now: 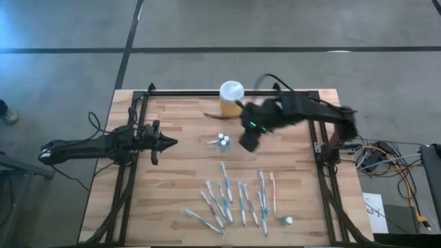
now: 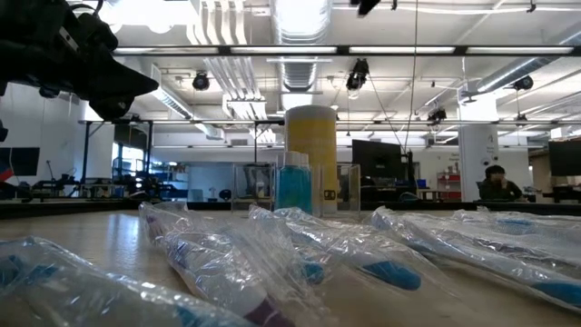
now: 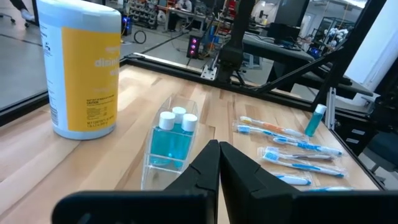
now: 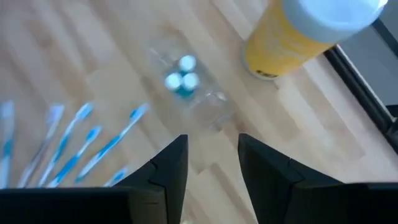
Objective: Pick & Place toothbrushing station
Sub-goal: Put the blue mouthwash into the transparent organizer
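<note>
Toothbrushes (image 1: 238, 200) lay scattered in their clear wrappers across the near half of the table (image 1: 179, 172), none of them yet in the clear holder (image 1: 219, 141), which sat near the middle with three white-capped bottles (image 1: 223, 139) of blue liquid already standing in its middle section. A fourth small bottle (image 1: 286, 221) stood apart near the brushes, close to the table's near right corner.

By my reading the task was at an early reach. The right gripper (image 4: 211, 155) hung above the wood just beside the holder, off its right end, with its fingers spread apart and nothing between them. The left gripper (image 3: 219, 163) waited low over the left side of the table, fingers pressed together and empty, pointed at the holder.

The next move probably called for the right arm to swing toward the brushes, drop onto one slim handle and close across it (the crinkled wrappers looked slippery and may give under the fingers).

Room was mixed. The yellow jar stood close behind the right arm, and the holder lay to its left, so a low sweep could knock either. The brushes lay close together, some touching, leaving little gap for fingers. The black frame rails (image 1: 324, 186) ran down both table sides.
</note>
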Robot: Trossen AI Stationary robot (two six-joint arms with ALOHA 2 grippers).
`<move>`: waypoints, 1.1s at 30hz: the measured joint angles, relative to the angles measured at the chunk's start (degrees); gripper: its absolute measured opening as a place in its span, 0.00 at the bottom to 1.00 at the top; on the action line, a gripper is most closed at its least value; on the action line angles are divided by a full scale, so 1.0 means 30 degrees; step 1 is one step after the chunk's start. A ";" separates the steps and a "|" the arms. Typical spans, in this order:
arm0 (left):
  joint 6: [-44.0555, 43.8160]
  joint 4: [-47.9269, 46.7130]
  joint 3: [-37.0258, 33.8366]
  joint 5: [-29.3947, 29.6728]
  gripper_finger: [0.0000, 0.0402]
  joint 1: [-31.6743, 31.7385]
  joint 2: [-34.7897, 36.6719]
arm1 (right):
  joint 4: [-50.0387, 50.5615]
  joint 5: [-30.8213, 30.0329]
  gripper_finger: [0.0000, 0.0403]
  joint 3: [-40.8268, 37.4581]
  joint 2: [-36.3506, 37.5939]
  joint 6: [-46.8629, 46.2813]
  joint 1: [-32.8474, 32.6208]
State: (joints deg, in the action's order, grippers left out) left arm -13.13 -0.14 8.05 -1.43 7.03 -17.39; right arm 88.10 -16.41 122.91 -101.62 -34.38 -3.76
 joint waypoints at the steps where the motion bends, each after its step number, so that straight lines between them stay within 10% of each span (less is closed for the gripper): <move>1: 0.0014 -0.0009 0.0000 -0.0003 0.03 0.0000 0.0000 | -0.0007 -0.0301 0.33 -0.0380 0.0601 -0.0452 -0.0708; 12: 0.1259 0.0020 -0.0081 -0.0004 0.03 0.0003 0.0000 | -0.0173 -0.8455 0.32 -0.7572 0.4654 -0.8353 -0.8972; 19: 0.2996 0.0817 -0.0086 -0.1363 0.03 0.0000 0.0007 | -0.6575 -1.2034 0.21 -1.3431 0.8066 -0.4554 -1.1042; 23: 0.3609 0.1538 0.0080 -0.1362 0.03 0.0007 0.0007 | -1.6036 -1.0120 0.11 -1.7319 1.1176 0.4032 -1.0676; 27: 0.3885 0.1999 0.0062 -0.1362 0.03 0.0007 0.0007 | -2.5092 -0.3428 0.03 -2.1187 1.3713 1.1782 -0.9175; 33: 0.3927 0.1879 0.0058 -0.1364 0.03 0.0002 0.0007 | -2.7994 -0.0377 0.02 -2.5145 1.6722 1.2944 -0.6043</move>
State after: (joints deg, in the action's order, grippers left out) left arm -1.34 5.50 8.23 -5.52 7.03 -17.37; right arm 4.12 -17.54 47.48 -51.46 4.45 -21.89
